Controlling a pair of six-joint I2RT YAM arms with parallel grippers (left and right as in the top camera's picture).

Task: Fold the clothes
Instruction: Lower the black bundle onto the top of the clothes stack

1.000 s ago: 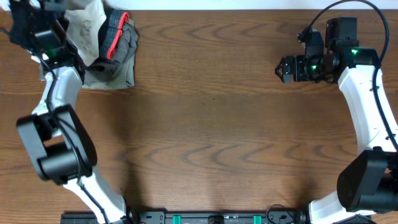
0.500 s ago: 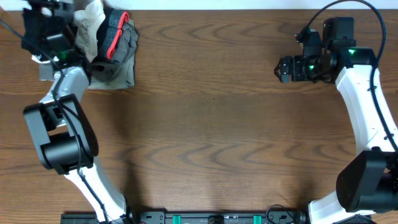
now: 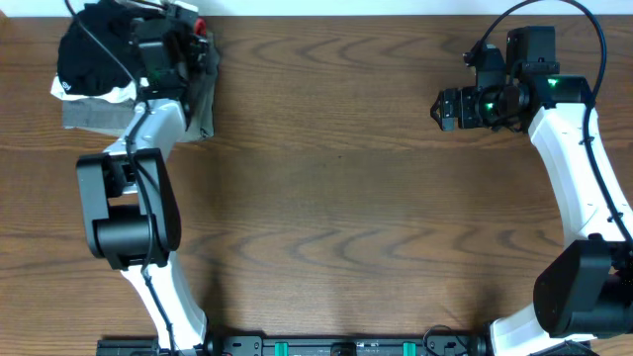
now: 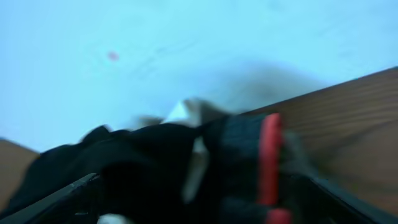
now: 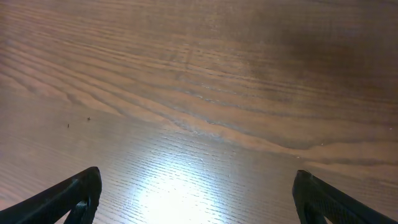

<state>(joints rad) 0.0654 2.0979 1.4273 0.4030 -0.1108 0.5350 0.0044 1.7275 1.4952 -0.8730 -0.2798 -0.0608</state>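
Observation:
The clothes (image 3: 89,44), a black bundle, lie bunched on the pile at the table's far left corner. My left gripper (image 3: 166,47) hovers just right of them, over the pile. In the left wrist view its jaws stand wide apart at the frame's lower corners, open, with the black clothes (image 4: 124,168) blurred below and between them. My right gripper (image 3: 447,109) hangs open at the far right over bare wood. Its fingertips (image 5: 84,190) frame nothing but table.
Under the black bundle lie folded grey garments (image 3: 99,114) with red trim (image 4: 268,155), and an edge of a white garment (image 3: 61,89) shows. The pile sits at the table's back edge (image 3: 316,16). The wooden table (image 3: 336,198) stretches between the arms.
My left gripper has swung right from the far left corner and opened. The black clothes now lie on the pile where it was, covering the white garment. The right arm has barely moved.

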